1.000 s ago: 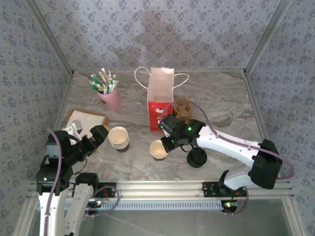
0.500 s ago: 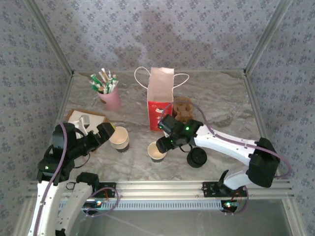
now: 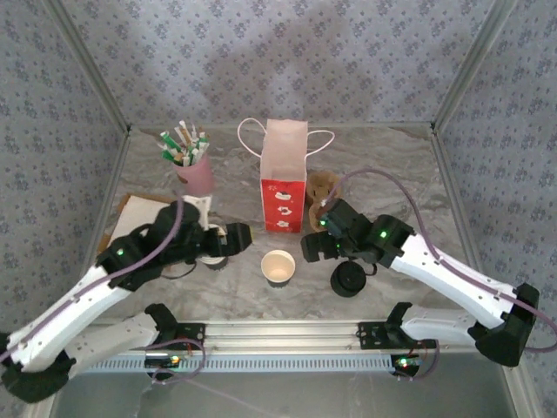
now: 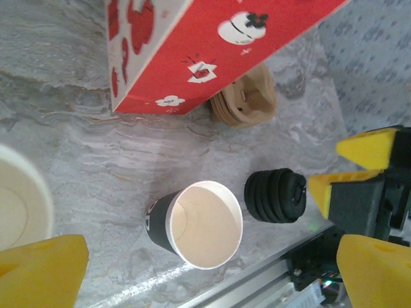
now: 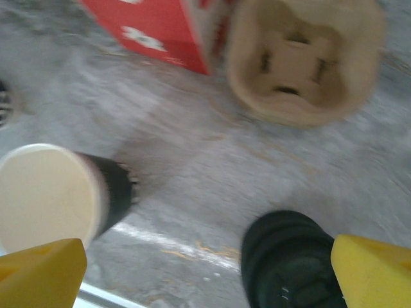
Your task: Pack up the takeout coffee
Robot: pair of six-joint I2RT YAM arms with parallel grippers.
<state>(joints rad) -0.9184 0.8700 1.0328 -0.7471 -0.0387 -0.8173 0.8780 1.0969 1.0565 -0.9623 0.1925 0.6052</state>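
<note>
The takeout coffee cup (image 3: 278,267) stands upright and lidless on the table in front of the red-and-white paper bag (image 3: 284,178). In the left wrist view the cup (image 4: 204,224) shows a dark outer wall and an empty cream inside. A stack of black lids (image 3: 347,279) lies to its right. My right gripper (image 3: 312,246) hangs open just right of the cup, apart from it. In its own view the right gripper (image 5: 205,273) has the cup (image 5: 51,196) at left and the lids (image 5: 289,256) at right. My left gripper (image 3: 231,237) is open, left of the cup.
A pink cup with sachets (image 3: 193,170) stands at the back left. Brown cup carriers (image 3: 324,187) lie right of the bag. Another cream cup (image 4: 19,199) sits under my left gripper. A flat board (image 3: 130,213) lies at the left edge.
My right gripper opened, let go of the cup and drew back to the right. The cup now stands alone. My left arm swung forward and inward over the other cups.
</note>
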